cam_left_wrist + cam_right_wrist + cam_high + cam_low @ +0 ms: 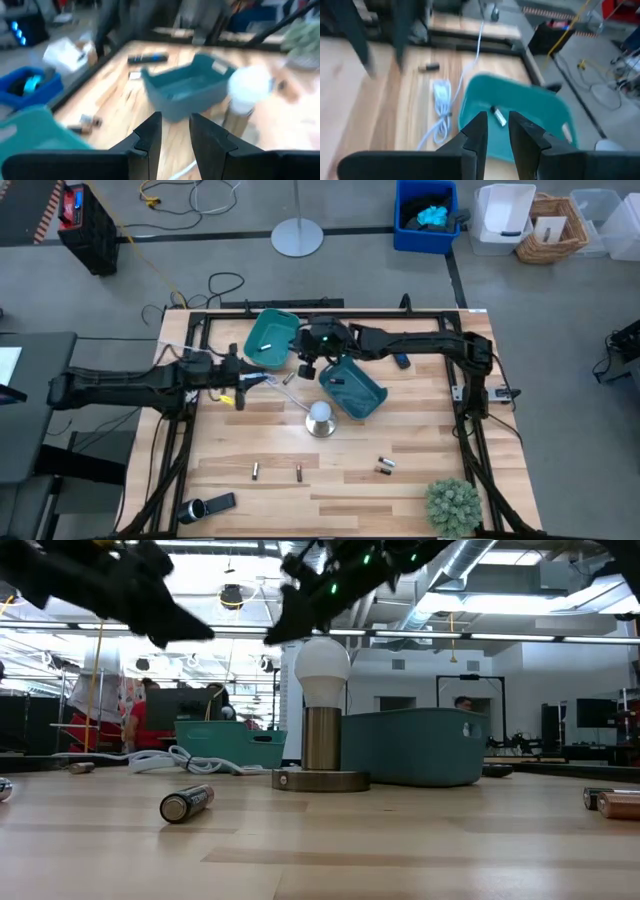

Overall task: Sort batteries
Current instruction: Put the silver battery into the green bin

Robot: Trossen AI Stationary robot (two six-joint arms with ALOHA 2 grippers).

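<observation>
Open tabletop [350, 470] beyond lamp [320, 418] and bins [356, 388].

pale wooden table [400, 490] with a smooth matt grain; teal plastic bins [270, 340], matt; lamp [322, 720] with brushed metal base and frosted white bulb; batteries [187, 803] glossy dark with metallic ends.
</observation>
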